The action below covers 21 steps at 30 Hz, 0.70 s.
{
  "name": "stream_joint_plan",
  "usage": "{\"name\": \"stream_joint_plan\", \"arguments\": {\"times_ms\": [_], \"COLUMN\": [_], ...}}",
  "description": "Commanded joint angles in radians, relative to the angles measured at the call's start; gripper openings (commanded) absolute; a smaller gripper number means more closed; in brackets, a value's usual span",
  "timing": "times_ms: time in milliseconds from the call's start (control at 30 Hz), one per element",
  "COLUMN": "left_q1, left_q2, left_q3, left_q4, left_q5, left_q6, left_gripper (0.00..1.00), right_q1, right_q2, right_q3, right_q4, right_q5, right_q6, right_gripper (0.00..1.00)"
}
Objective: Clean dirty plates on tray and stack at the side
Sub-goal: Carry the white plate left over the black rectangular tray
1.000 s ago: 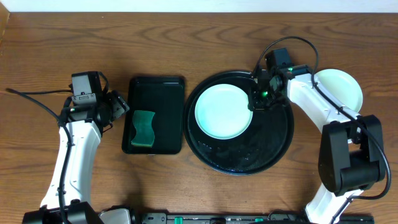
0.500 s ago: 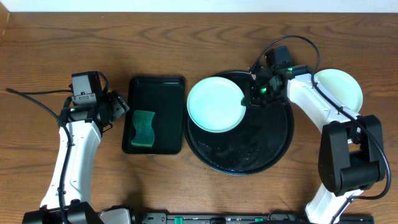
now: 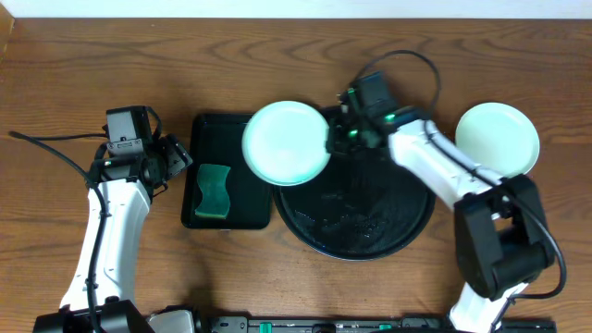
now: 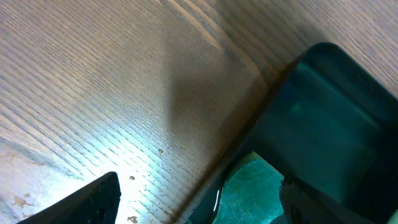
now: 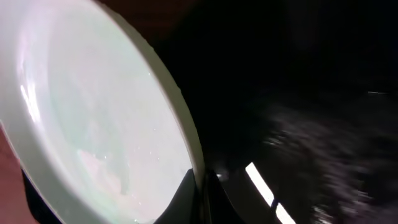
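Overhead view: where is the mint plate [image 3: 285, 141]?
— Pinched at its right rim by the right gripper [image 3: 339, 137], seemingly raised over the tray's [image 3: 388, 231] left edge; left gripper [image 3: 180, 159] spread wide

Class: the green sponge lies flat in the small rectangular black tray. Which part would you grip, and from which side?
Probably grip the green sponge across its shorter width, coming straight down from above: it lies flat, and the small rectangular black tray's raised rim would block a sideways approach.
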State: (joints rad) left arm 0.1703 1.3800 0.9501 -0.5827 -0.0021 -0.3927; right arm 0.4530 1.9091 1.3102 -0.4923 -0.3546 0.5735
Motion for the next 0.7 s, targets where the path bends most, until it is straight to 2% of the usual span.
{"name": "stream_joint_plan", "arguments": {"times_ms": [0, 433, 667], "left_q1": [0.003, 0.003, 0.003], "left_q2": [-0.005, -0.005, -0.005], "left_q3": [0.02, 0.02, 0.02], "left_q4": [-0.003, -0.003, -0.003], "left_q5": [0.002, 0.002, 0.002], "left_q6": [-0.002, -0.002, -0.002], "left_gripper": [0.82, 0.82, 0.82], "right_q1": [0.079, 0.267, 0.314], "right_q2": [-0.024, -0.024, -0.024], "right_q3": [0.043, 0.055, 0.055], "right_q4": [0.055, 0.256, 0.35], "right_q5": [0.15, 0.558, 0.635], "right_q6": [0.139, 0.154, 0.15], "right_gripper": [0.01, 0.01, 0.01]}}
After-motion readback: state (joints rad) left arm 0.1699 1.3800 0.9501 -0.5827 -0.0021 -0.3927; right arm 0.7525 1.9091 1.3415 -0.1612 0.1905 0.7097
